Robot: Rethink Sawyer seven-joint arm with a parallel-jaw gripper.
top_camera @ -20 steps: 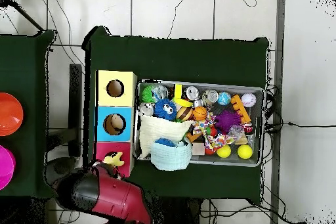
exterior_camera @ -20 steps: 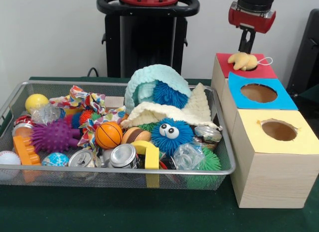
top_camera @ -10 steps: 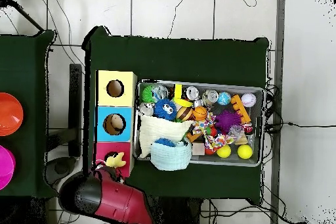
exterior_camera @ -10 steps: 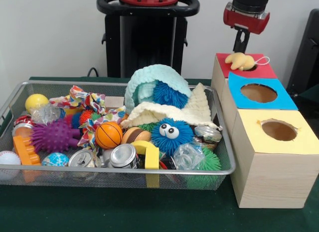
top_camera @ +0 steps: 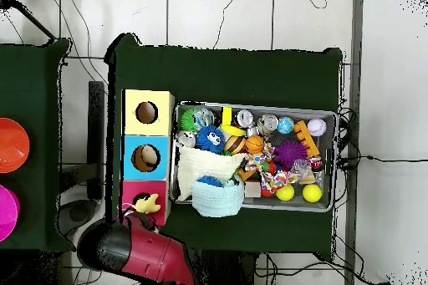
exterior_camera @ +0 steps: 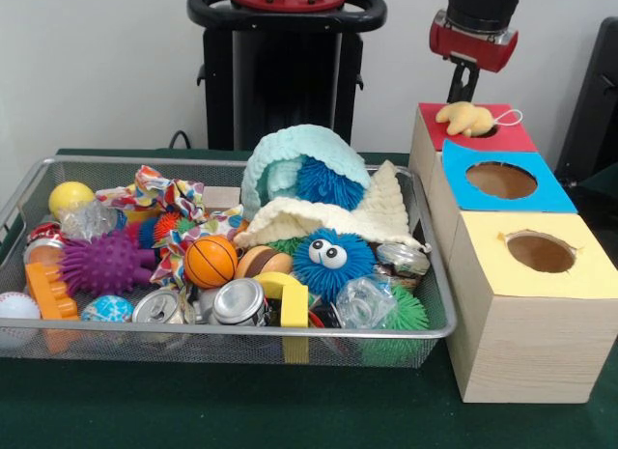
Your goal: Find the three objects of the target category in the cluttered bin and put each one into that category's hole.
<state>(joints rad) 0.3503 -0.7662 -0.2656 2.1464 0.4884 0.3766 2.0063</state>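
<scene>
The blue-topped hole [exterior_camera: 501, 180] and yellow-topped hole [exterior_camera: 541, 251] lie open from above, a yellow plush toy [exterior_camera: 466, 118] blocks the red-topped hole, and the wire bin [exterior_camera: 426, 325] is crowded edge to edge, cloths [exterior_camera: 319, 193] heaped along its far edge.

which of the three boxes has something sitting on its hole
The red-topped box, the one farthest back in the front view. A yellow plush toy lies over its hole, while the blue-topped box and yellow-topped box show open holes.
</scene>
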